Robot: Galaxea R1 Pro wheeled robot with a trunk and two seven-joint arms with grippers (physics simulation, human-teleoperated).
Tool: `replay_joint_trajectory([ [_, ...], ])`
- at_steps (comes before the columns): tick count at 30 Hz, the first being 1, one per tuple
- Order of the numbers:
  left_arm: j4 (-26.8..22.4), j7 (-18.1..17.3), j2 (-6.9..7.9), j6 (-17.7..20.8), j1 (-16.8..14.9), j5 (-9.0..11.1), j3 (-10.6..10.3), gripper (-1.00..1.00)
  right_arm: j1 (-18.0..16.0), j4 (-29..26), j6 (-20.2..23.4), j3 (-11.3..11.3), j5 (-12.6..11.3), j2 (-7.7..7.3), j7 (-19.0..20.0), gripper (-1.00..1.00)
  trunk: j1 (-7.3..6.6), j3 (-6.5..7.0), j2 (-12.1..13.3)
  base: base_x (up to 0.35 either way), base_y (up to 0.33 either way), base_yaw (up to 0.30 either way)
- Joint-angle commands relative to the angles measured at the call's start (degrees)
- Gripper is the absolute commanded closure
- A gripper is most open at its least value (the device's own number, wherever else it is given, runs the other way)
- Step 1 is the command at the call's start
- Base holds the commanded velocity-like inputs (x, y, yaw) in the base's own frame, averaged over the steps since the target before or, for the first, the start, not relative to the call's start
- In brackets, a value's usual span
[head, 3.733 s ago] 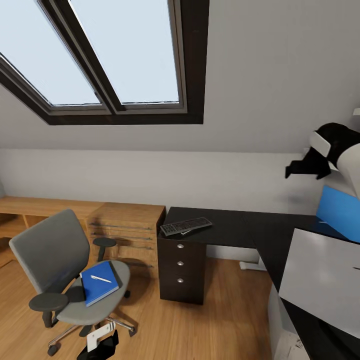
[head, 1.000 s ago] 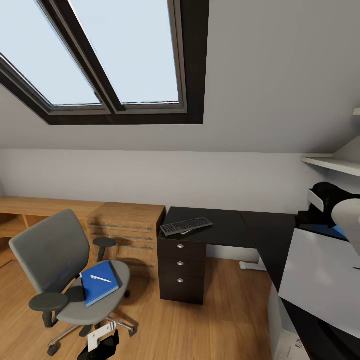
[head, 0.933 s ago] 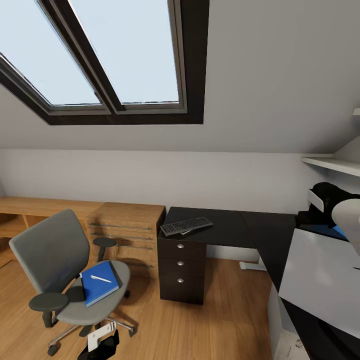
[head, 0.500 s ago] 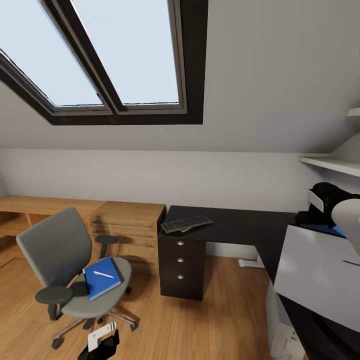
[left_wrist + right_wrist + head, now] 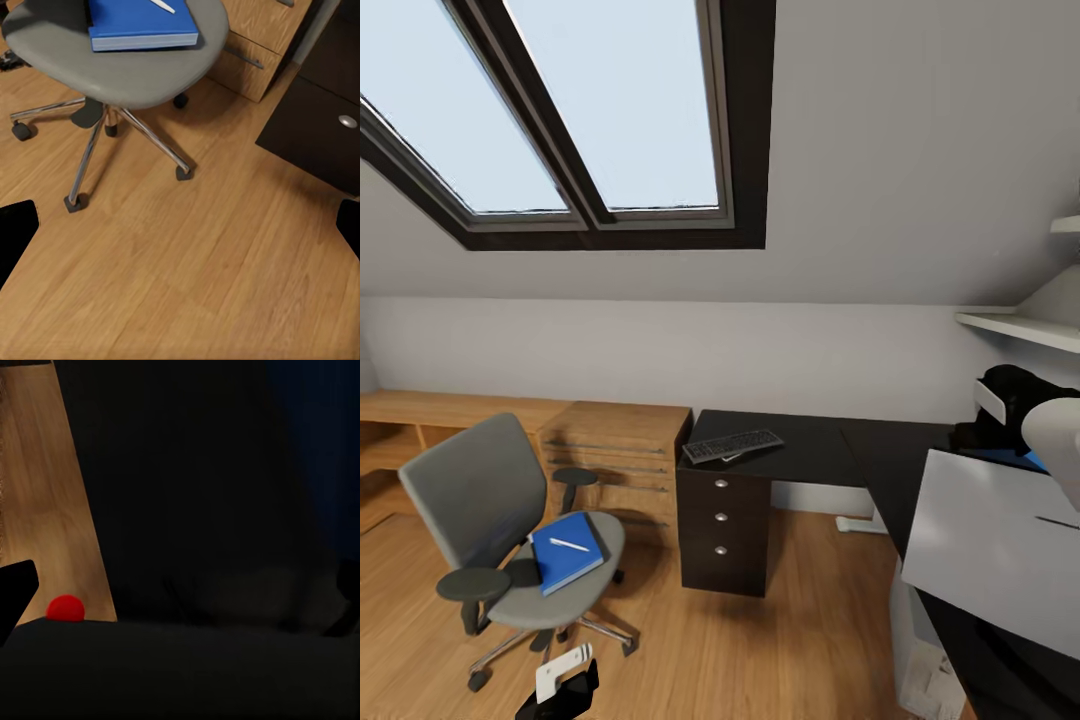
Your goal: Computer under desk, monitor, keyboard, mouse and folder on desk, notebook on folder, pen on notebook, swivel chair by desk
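Observation:
The grey swivel chair (image 5: 485, 520) stands on the floor left of the black L-shaped desk (image 5: 815, 455). On its seat lies the blue folder (image 5: 567, 551) (image 5: 139, 22) with the white pen (image 5: 569, 545) on top. The keyboard (image 5: 732, 446) lies on the desk's left wing. The monitor (image 5: 1000, 545) shows its white back on the right wing. A pale computer case (image 5: 922, 680) stands under that wing. My left gripper (image 5: 180, 229) hangs open over the floor beside the chair base. My right gripper (image 5: 180, 585) is open, low over the dark desk behind the monitor. The mouse and notebook are out of view.
A light wooden chest (image 5: 622, 460) and a low wooden bench (image 5: 430, 415) line the wall behind the chair. A sloped ceiling with a dark-framed skylight (image 5: 610, 120) hangs overhead. White shelves (image 5: 1020, 325) are at the right. Wood floor (image 5: 790, 640) lies between chair and desk.
My right arm has come down from shoulder height to behind the monitor. In the last half second the whole picture shifted a little, so the camera moved. The chair, folder and keyboard kept their places.

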Motion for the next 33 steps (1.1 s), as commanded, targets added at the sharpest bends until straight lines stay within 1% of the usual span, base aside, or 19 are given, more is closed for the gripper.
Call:
replay_joint_trajectory([
  [1,0.01,-0.01,-0.03,-0.19,-0.01,0.36,0.08,-1.00,-0.04,0.10,0.06,0.16,-0.08,0.03,-0.23,-1.00,0.01,-0.02,-0.03,-0.128,0.045,0.000],
  [13,0.01,-0.01,-0.03,-0.17,0.01,0.36,0.08,-1.00,-0.06,-0.07,0.24,0.25,-0.27,0.25,-0.13,-1.00,0.01,-0.02,-0.03,-0.144,0.058,0.000],
  [20,0.01,-0.01,-0.03,-0.12,0.00,0.36,0.08,-1.00,-0.05,-0.37,0.26,0.25,-0.32,0.23,-0.13,-1.00,0.01,-0.02,-0.03,-0.172,0.025,0.000],
  [24,0.01,-0.01,-0.03,-0.11,0.00,0.36,0.08,-1.00,-0.08,-0.48,0.29,0.22,-0.36,0.23,-0.08,-1.00,0.01,-0.02,-0.03,-0.081,0.008,0.000],
  [28,0.01,-0.01,-0.03,-0.10,0.01,0.36,0.07,-1.00,-0.09,-0.62,0.96,0.31,-0.50,0.30,0.04,-1.00,0.01,-0.02,-0.03,-0.192,0.001,0.000],
  [31,0.01,-0.01,-0.03,-0.10,0.01,0.36,0.08,-1.00,-0.10,-0.79,1.55,0.26,-0.58,0.31,1.08,-1.00,0.01,-0.02,-0.03,-0.069,0.000,0.000],
  [33,0.01,-0.01,-0.03,-0.10,-0.01,0.36,0.08,-1.00,-0.10,-1.12,2.59,0.17,-0.62,0.28,3.52,-1.00,0.01,-0.02,-0.03,-0.026,0.000,0.000],
])
